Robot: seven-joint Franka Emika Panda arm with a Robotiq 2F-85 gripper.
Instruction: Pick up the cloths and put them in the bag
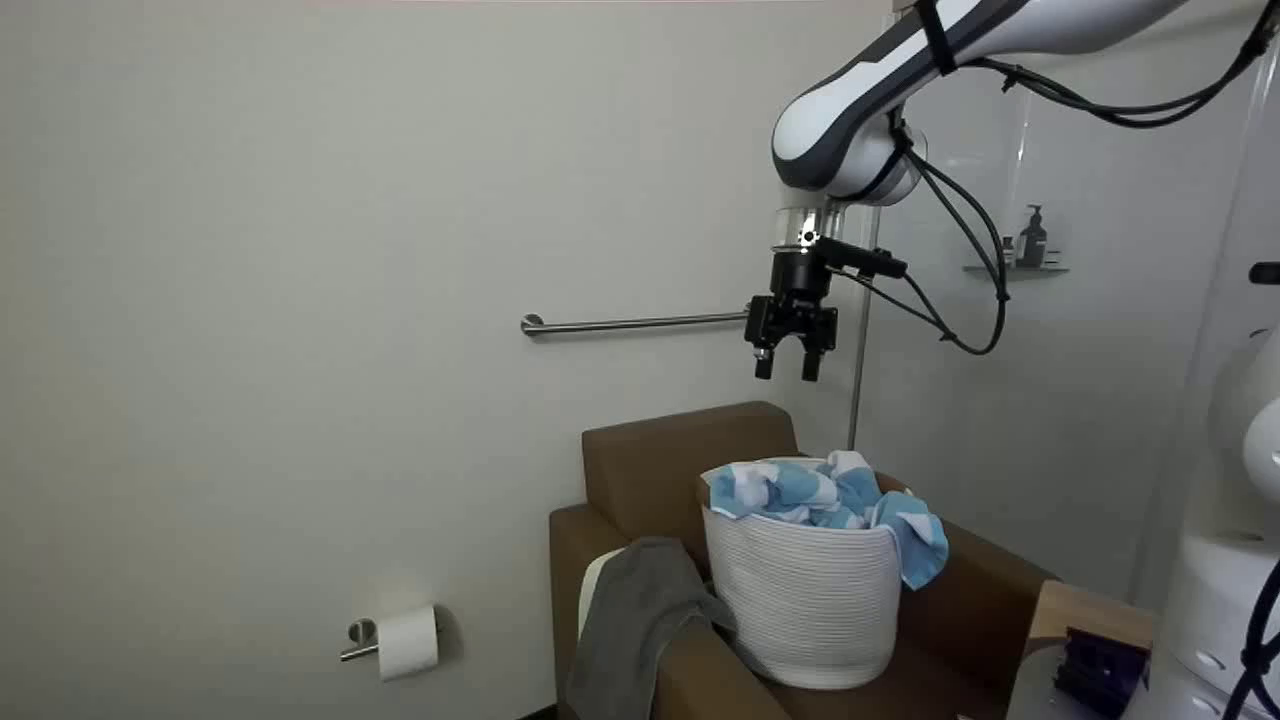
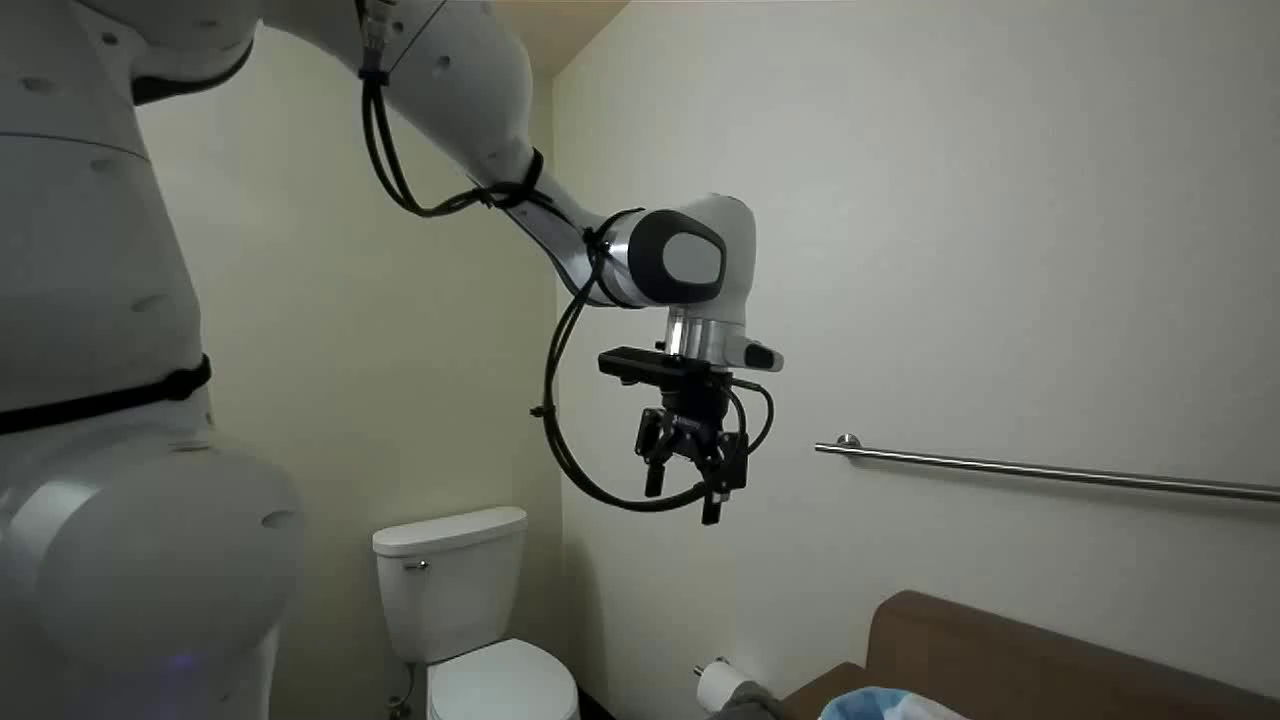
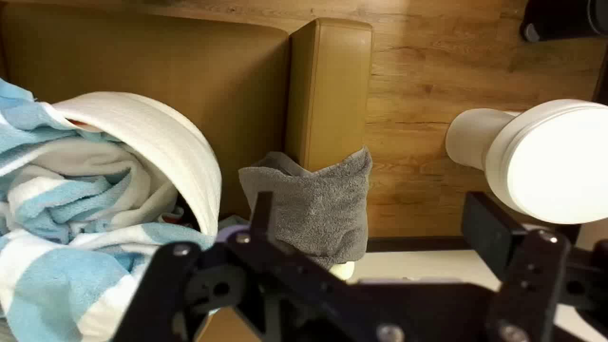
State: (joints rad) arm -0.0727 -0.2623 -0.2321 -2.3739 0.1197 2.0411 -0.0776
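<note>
The gripper is hovering wide and unladen, right of centre in an exterior view. Below, striped cloth is bulging up and out of the white bag, loaded, I'd say; lower centre, a gray cloth is draping the armrest, probably left to go.

Basket, grey cloth on armchair

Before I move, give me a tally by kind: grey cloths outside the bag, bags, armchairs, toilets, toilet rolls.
Grey cloth outside the bag: 1
White bag: 1
Armchair: 1
Toilet: 1
Toilet roll: 1
Total: 5
</note>
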